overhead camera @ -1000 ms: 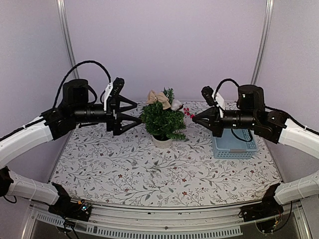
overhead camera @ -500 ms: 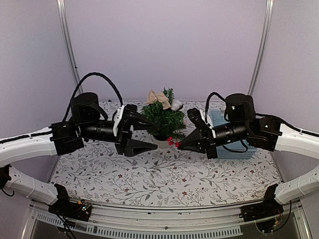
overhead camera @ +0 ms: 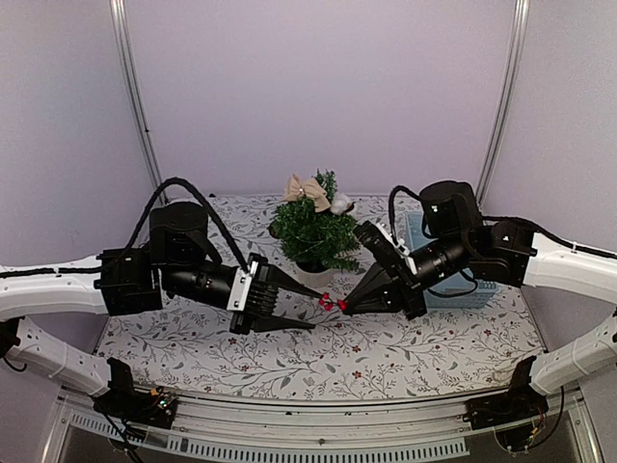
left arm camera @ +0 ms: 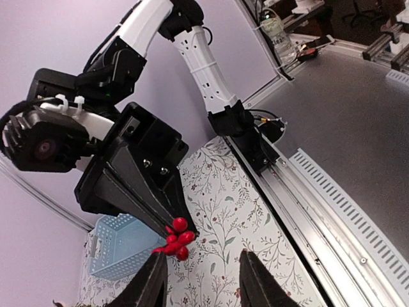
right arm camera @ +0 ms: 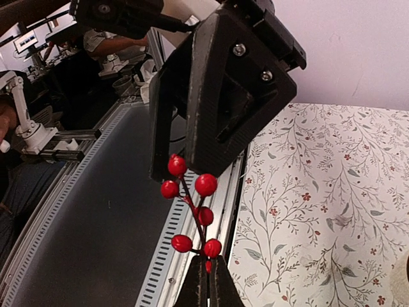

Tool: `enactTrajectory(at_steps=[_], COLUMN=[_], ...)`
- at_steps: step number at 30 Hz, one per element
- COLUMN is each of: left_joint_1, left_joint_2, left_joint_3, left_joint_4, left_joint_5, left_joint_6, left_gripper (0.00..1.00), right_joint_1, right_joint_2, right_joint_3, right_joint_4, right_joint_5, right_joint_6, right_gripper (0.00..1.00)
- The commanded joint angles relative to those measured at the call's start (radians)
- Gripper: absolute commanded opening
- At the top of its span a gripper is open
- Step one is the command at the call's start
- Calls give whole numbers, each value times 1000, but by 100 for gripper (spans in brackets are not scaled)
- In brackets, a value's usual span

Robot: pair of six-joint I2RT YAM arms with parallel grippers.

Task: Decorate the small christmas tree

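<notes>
Pressed together on the thin stem of a red berry sprig (right arm camera: 192,211), the right gripper (right arm camera: 206,265) holds the cluster out in front of it, berries fanned beyond its fingertips. Facing it tip to tip, the left gripper (overhead camera: 316,311) has its jaws parted, one finger on either side of the berries; whether either finger touches them cannot be told. In the top view the two grippers meet high over the floral tablecloth (overhead camera: 386,357), just below the centre of the frame, the left arm reaching in from the left edge and the right arm from the right. Behind that meeting point, at the centre of the top view, stands the small christmas tree (overhead camera: 313,231) in its white pot, upright, with a beige bow (overhead camera: 307,188) at its top and a silvery ornament (overhead camera: 340,203) just right of the bow. Right of the tree, partly hidden by the right arm, sits a pale blue basket (left arm camera: 121,256).
</notes>
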Motion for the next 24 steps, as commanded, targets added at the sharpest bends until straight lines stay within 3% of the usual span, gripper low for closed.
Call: enactTrajectory(at_steps=[1, 16, 24], left_joint_1=[-26, -52, -96], left_joint_2=[4, 1, 25], left_joint_3=[38, 47, 90], left_joint_4=[-84, -147, -191], left_joint_5=[-44, -73, -74], left_joint_6=[124, 196, 214], left_gripper=[39, 39, 32], right_joint_1=[23, 63, 64], right_joint_2=[26, 82, 93], right_joint_3=[51, 63, 64], right_joint_4=[-78, -140, -137], right_joint_5=[-76, -76, -91], right_joint_6=[7, -21, -14], right_gripper=[0, 0, 0])
